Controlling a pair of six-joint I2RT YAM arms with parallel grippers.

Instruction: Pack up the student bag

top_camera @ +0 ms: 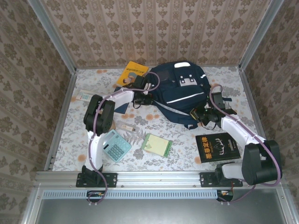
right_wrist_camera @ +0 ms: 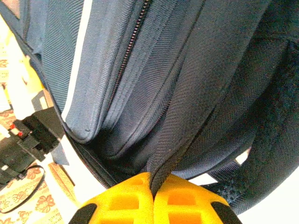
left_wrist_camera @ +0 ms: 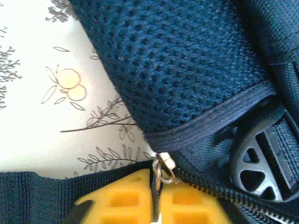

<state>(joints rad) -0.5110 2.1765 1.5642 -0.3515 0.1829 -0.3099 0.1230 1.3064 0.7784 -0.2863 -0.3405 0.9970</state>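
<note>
The student bag (top_camera: 180, 91), dark navy with white stripes, lies at the back centre of the table. My left gripper (top_camera: 147, 99) is at its left side. In the left wrist view its yellow pads (left_wrist_camera: 117, 200) are nearly together, with the metal zipper pull (left_wrist_camera: 163, 170) pinched in the narrow gap of the gripper (left_wrist_camera: 156, 196), below the mesh strap (left_wrist_camera: 177, 70). My right gripper (top_camera: 202, 115) is at the bag's near right edge. In the right wrist view it (right_wrist_camera: 153, 191) is shut on a fold of the bag's fabric (right_wrist_camera: 173, 154).
A yellow book (top_camera: 132, 73) lies to the left of the bag's back part. Nearer the front are a teal calculator (top_camera: 116, 145), a green notepad (top_camera: 156, 143) and a black book (top_camera: 217, 146). A small flat item (top_camera: 84, 96) sits far left. A plastic buckle (left_wrist_camera: 261, 163) lies beside the zipper.
</note>
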